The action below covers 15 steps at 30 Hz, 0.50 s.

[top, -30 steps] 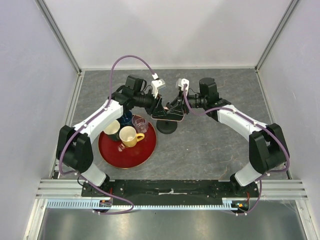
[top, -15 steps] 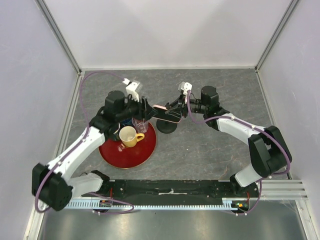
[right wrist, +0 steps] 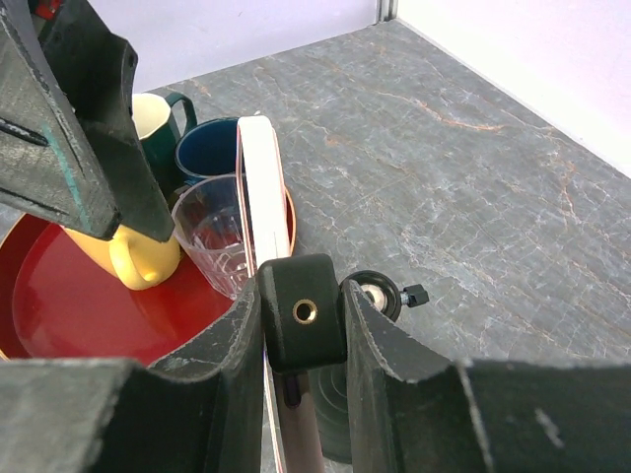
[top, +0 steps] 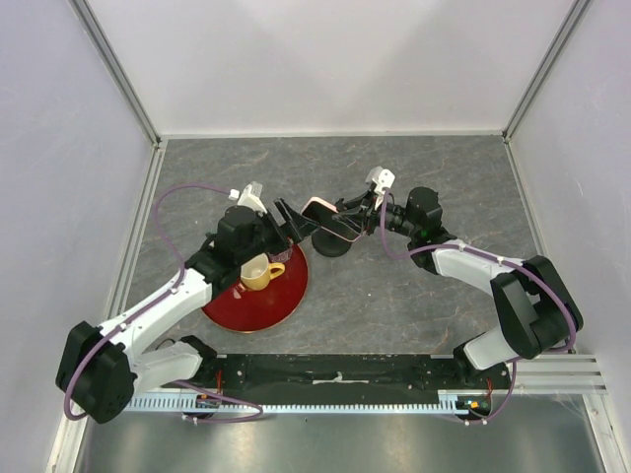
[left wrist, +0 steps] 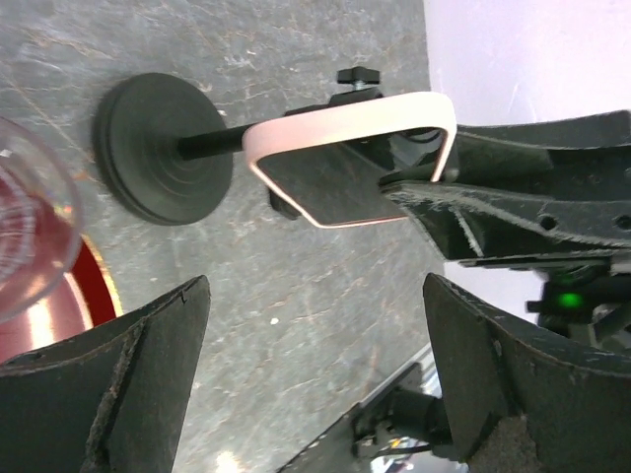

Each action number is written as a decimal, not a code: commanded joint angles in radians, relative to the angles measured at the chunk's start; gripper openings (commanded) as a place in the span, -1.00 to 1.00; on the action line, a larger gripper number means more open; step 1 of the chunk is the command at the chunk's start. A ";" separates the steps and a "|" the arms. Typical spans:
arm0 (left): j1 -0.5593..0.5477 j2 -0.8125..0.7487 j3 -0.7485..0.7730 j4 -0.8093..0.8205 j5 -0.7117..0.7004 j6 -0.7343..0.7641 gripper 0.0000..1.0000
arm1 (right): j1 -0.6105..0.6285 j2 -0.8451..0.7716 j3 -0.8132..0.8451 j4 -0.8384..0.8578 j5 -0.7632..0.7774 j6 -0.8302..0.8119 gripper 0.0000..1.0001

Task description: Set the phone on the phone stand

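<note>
- Left gripper point(top: 294, 221) hangs with its 2 fingers spread wide and nothing between them, just short of the phone's near end and above the far rim of the red tray point(top: 251, 307).
- Right gripper point(right wrist: 301, 296) is closed, pinching the phone point(left wrist: 335, 168) against the black clamp head at the top of the phone stand point(left wrist: 158, 148).
- Phone: raised off the table, tilted, its pink rim up against the clamp head, its dark screen turned toward the left wrist camera.
- Phone stand: its round base sits on the grey table point(top: 414, 296), just beside the tray's rim.
- On the tray: 1 yellow mug point(top: 256, 273), 1 clear glass point(right wrist: 217, 236), 1 blue mug point(right wrist: 212, 148) and 1 green-handled mug point(right wrist: 148, 123).
</note>
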 commanded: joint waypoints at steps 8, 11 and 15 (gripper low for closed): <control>-0.097 0.144 0.111 0.176 -0.255 -0.282 0.92 | -0.008 0.002 -0.018 0.017 -0.001 0.038 -1.00; -0.097 0.174 0.118 0.205 -0.255 -0.291 0.93 | -0.010 -0.001 -0.016 0.008 -0.005 0.035 -1.00; -0.103 0.167 0.087 0.271 -0.327 -0.256 0.93 | -0.010 -0.002 -0.012 -0.002 -0.013 0.032 -0.96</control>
